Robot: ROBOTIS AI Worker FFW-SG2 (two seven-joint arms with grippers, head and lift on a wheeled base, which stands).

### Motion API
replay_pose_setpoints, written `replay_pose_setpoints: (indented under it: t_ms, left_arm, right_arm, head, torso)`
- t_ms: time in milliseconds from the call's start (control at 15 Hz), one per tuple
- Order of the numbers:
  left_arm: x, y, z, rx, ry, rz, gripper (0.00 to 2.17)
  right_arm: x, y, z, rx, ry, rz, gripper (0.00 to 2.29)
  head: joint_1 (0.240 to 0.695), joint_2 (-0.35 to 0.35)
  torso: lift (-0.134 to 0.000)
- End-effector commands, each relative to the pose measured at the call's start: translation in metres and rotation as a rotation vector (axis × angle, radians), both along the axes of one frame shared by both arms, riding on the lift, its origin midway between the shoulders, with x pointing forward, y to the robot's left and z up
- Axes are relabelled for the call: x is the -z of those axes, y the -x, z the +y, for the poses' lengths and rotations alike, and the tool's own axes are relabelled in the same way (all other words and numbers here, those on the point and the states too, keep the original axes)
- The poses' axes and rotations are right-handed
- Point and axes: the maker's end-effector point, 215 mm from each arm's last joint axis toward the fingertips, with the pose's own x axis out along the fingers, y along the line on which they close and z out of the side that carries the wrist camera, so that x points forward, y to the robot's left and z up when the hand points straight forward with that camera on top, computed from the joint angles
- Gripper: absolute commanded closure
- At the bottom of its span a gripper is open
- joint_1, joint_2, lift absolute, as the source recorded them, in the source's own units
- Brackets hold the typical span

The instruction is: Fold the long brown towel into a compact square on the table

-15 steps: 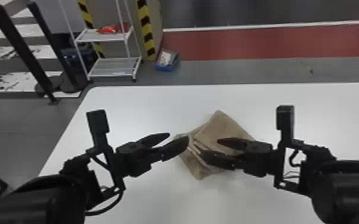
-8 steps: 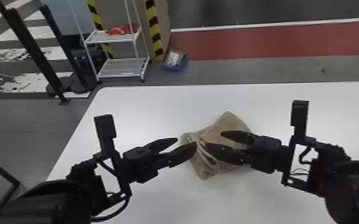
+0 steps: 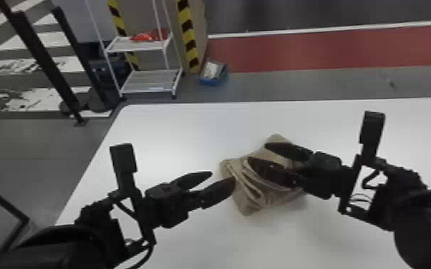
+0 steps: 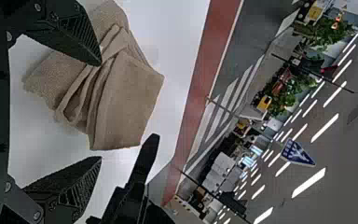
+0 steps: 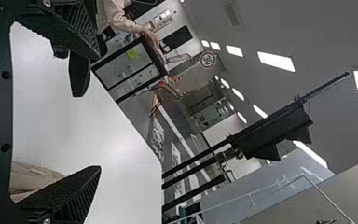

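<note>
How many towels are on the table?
1. The brown towel lies bunched in layered folds on the white table, in front of the left end effector and partly behind the right one. Another beneath those folds can't be ruled out.

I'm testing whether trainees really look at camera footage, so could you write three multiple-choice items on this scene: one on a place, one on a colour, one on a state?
1. Where does the towel lie?
A) On the shelf rack
B) On the table
C) In the blue bin

2. What colour is the wide band beyond the table?
A) Red
B) Green
C) Yellow

3. How do the fingers of the left gripper stand?
A) Pressed together
B) Clamped on the towel
C) Parted, with nothing gripped

Key:
1. B: the towel rests in loose folds on the white top.
2. A: a dull red strip runs past the table's far edge.
3. C: the left wrist view shows a wide gap between them and nothing pinched.
</note>
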Motion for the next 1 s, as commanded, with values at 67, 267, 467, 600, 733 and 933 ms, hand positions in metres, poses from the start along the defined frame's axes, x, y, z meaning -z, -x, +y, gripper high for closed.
replay_pose_setpoints:
  t_ms: [67,267,467,600,733,933]
  left_arm:
    - [-0.002,-0.001,-0.002,0.0,0.002,-0.004,0.2]
    - [-0.001,-0.001,-0.003,0.001,0.002,0.0,0.2]
    - [-0.003,-0.001,-0.005,0.005,0.008,-0.003,0.2]
    - [-0.003,0.0,-0.008,0.011,0.011,-0.003,0.2]
    - [-0.003,0.001,-0.012,0.019,0.016,-0.003,0.2]
    - [-0.006,0.005,-0.032,0.061,0.048,-0.002,0.2]
  right_arm:
    - [-0.013,0.002,0.002,-0.015,-0.049,-0.015,0.04]
    - [-0.024,0.004,0.001,-0.023,-0.091,-0.026,0.04]
    - [-0.025,0.004,0.001,-0.023,-0.093,-0.028,0.04]
    - [-0.026,0.003,0.001,-0.023,-0.097,-0.031,0.04]
    - [-0.024,0.0,0.0,-0.015,-0.094,-0.034,0.04]
    - [-0.02,-0.008,-0.005,0.006,-0.091,-0.041,0.04]
  head:
    - [0.695,0.191]
    - [0.695,0.19]
    - [0.695,0.189]
    - [0.695,0.187]
    - [0.695,0.184]
    - [0.695,0.172]
  torso:
    - [-0.124]
    - [-0.124]
    - [-0.124]
    - [-0.124]
    - [-0.124]
    - [-0.124]
